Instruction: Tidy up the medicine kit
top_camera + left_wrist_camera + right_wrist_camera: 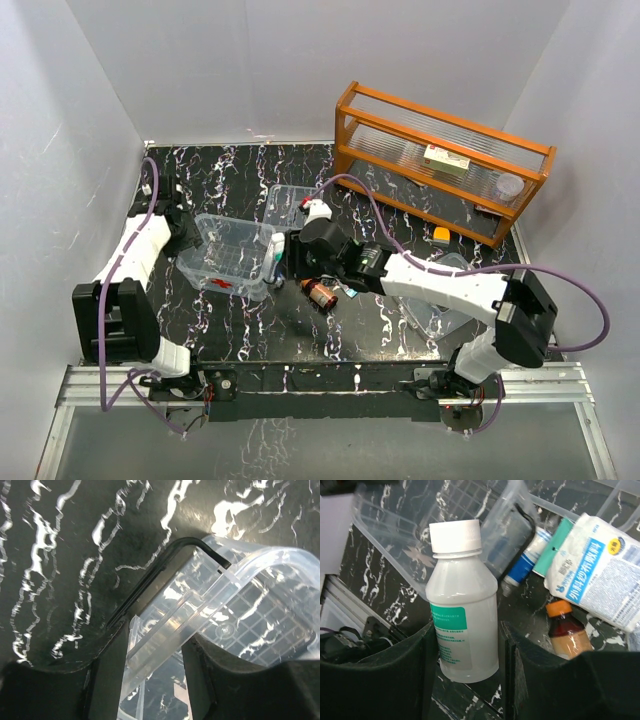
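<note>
**Q:** The left gripper (156,645): how far is it opened, and what is held?

**A:** Its black fingers (200,680) are part open around the clear end wall of the medicine kit box (225,272); one finger is seen on each side of the plastic.

**Q:** And the right gripper (467,630)?

**A:** It is closed around a white bottle (462,590), gripped by the lower body with the white cap uppermost. From above, the bottle is seen at the right end of the box; whether it is over the box or just beside it cannot be told.

**Q:** Where is the kit placed, and which way is it pointed?

**A:** The box is set left of the middle of the table (300,330), opening upward; its long axis is laid roughly left to right, slightly skewed; the small red mark (222,283) is turned toward the arm bases.

**Q:** What can be counted?

**A:** One box; one clear tray (285,195) just behind it; one clear lid (432,320) at the right, partly hidden under the right arm. Two bottles are counted: the white one and a brown bottle (565,635) with an orange cap, laid on the table. There is also one white printed packet (600,565); one blue-and-white tube (522,565); one orange wooden rack (345,135) at the back right.
</note>
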